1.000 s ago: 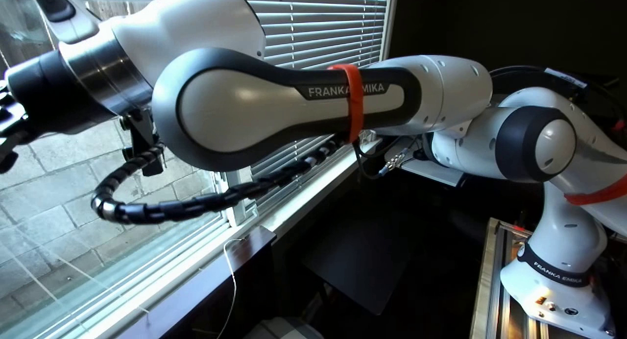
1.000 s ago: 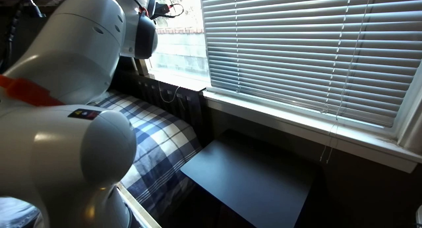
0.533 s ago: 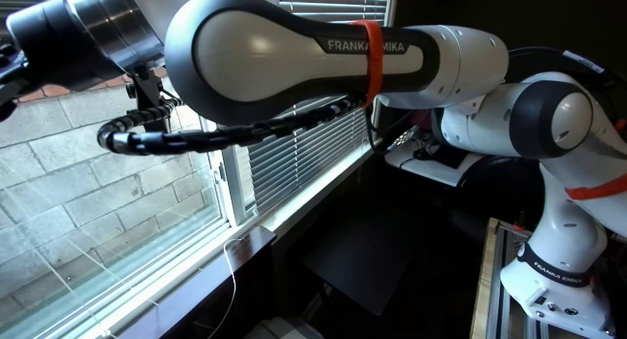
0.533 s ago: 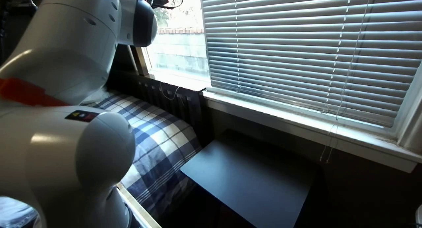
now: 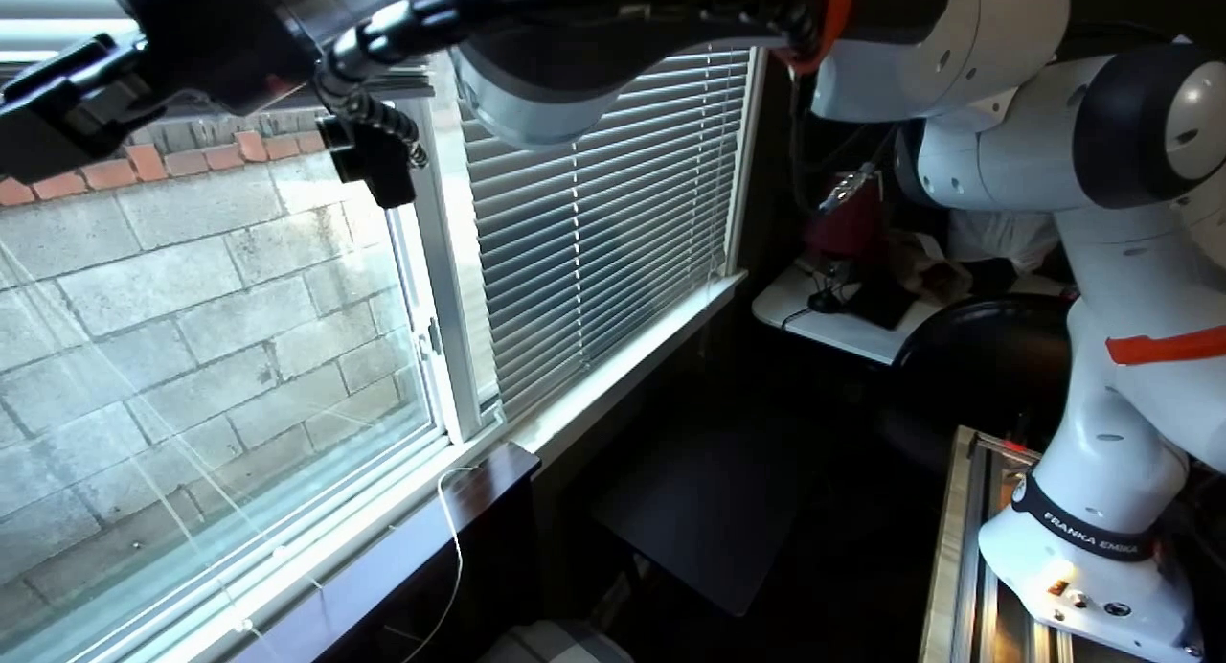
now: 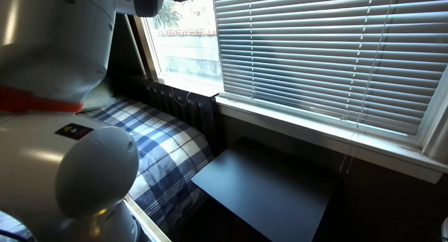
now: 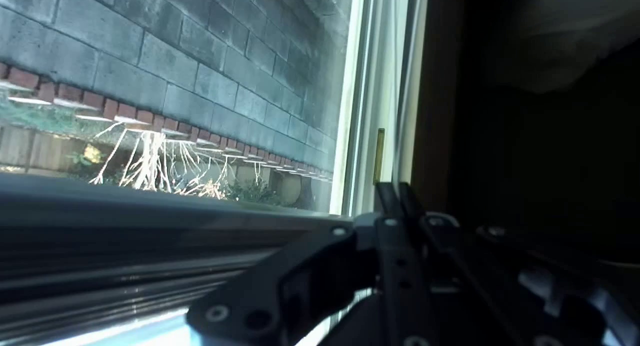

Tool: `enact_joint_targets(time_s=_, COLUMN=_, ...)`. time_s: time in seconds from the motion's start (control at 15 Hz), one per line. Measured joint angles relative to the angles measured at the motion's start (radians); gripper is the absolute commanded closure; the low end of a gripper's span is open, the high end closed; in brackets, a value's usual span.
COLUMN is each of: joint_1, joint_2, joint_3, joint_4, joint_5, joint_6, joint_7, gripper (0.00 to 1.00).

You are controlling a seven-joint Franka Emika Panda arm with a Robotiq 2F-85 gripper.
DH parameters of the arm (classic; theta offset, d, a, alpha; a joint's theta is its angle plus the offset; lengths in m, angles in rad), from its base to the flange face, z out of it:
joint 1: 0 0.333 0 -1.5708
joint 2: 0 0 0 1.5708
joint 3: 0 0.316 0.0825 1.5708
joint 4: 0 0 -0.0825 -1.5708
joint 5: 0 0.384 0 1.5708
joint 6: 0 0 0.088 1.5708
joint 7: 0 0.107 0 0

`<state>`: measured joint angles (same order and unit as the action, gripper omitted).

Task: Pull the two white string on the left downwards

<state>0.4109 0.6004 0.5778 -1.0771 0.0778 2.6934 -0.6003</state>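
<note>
The gripper [image 7: 396, 187] is closed almost to nothing, its fingertips pinching the two white strings [image 7: 397, 141]; these run so finely that near the tips I cannot tell one from the other; they cross in front of the pale window frame [image 7: 348, 96], and dark, close-set slats [image 7: 100, 266] sit near the fingers. The robot arm [image 5: 1020, 40] reaches across high up, a black segmented cable [image 5: 412, 21] leading along it towards the wrist, an orange band [image 5: 836, 7] wrapped around it; through the glass I see a grey block wall [image 5: 182, 280] capped with red bricks [image 5: 148, 160]. A lowered blind [image 6: 304, 42] covers the neighbouring window in both exterior views; thin cords [image 6: 357, 125] dangle there past the sill [image 6: 280, 116]; below stands a black table [image 6: 266, 193], near a bed with a blue-and-white plaid cover [image 6: 168, 144].
</note>
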Motion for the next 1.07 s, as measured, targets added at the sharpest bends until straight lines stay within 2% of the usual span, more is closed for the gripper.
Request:
enact_joint_targets(time_s=0.2, joint_1=-0.076, joint_2=-0.105, joint_3=0.036, joint_4=-0.130, joint_5=0.076, joint_6=-0.031, joint_7=0.004, gripper=1.00)
enact_joint_targets(time_s=0.47, joint_1=-0.191, joint_2=-0.250, joint_3=0.089, joint_4=-0.306, joint_5=0.215, joint_6=-0.015, joint_7=-0.002, gripper=1.00)
enact_joint_targets(time_s=0.73, joint_1=-0.292, joint_2=-0.373, joint_3=0.146, joint_4=-0.442, joint_5=0.393, joint_6=0.111, joint_7=-0.072, gripper=1.00)
enact_joint_targets(time_s=1.07, joint_1=-0.342, joint_2=-0.442, joint_3=0.190, joint_4=-0.505, joint_5=0.539, joint_6=0.259, joint_7=-0.192, gripper=1.00)
